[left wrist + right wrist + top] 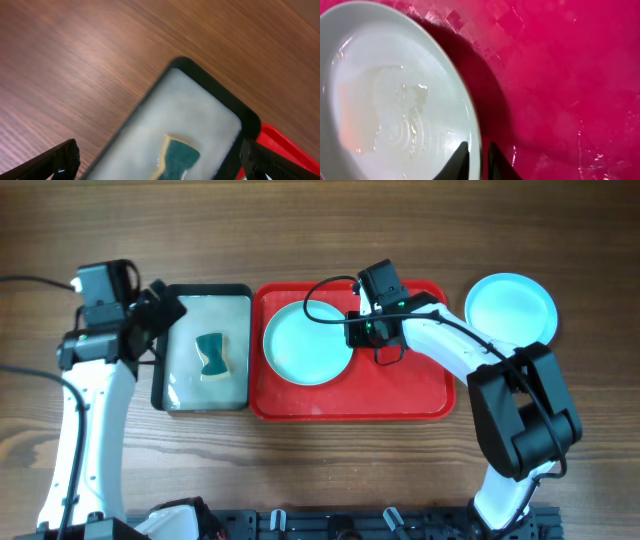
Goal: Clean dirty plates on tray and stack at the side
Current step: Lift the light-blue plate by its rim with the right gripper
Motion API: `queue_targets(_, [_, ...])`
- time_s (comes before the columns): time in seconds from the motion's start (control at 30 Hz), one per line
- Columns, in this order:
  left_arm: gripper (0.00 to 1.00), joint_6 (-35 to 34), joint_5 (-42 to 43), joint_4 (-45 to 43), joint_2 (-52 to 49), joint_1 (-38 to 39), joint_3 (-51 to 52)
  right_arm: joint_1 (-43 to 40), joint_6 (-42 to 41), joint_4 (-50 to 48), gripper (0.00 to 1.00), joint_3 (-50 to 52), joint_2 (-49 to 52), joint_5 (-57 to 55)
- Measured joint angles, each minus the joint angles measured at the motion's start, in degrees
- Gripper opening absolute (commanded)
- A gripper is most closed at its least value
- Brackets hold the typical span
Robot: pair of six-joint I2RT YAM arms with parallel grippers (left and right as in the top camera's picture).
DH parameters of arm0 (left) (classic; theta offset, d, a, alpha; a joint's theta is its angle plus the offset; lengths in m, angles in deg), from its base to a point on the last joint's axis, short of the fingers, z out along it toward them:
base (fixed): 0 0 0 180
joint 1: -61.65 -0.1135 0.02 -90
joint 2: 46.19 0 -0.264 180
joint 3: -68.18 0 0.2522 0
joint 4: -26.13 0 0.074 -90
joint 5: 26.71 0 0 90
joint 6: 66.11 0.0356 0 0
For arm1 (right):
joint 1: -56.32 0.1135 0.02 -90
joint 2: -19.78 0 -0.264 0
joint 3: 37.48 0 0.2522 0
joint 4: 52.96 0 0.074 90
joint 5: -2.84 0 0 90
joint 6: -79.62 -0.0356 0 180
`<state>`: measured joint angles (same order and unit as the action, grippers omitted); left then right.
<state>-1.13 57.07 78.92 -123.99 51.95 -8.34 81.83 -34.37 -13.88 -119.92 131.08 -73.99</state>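
Observation:
A pale aqua plate (pixel 305 343) lies on the left half of the red tray (pixel 410 385). My right gripper (pixel 357 330) is slightly open around that plate's right rim; in the right wrist view the fingertips (pixel 479 152) stand either side of the rim of the wet plate (pixel 390 105) over the red tray (pixel 560 75). A second aqua plate (pixel 510 307) lies on the table right of the tray. A third plate is out of view. My left gripper (pixel 165 308) is open and empty above the far left corner of the black-rimmed tray (pixel 240 345), as the left wrist view (pixel 160 165) also shows.
A green and yellow sponge (pixel 211 355) lies in the black-rimmed tray's pale inside; it also shows in the left wrist view (pixel 179 157), with the black rim (pixel 220 97) and wooden table (pixel 75 60) around it. A black cable (pixel 325 285) loops over the red tray's far edge.

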Motion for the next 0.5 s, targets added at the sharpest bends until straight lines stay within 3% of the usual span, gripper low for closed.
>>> queue_targets(0.1, [1.0,-0.7,0.0,0.6,0.1,-1.8,0.0,0.0,-0.5,-0.6,0.16,0.8,0.0,0.0])
queue_targets(0.23, [1.0,-1.1,0.0,0.6,0.1,-2.1,0.0,0.0,-1.2,-1.0,0.08,0.9,0.0,-0.1])
queue_targets(0.5, [1.0,-1.1,0.0,0.6,0.1,-2.1,0.0,0.2,-1.5,-1.2,0.09,0.9,0.0,-0.4])
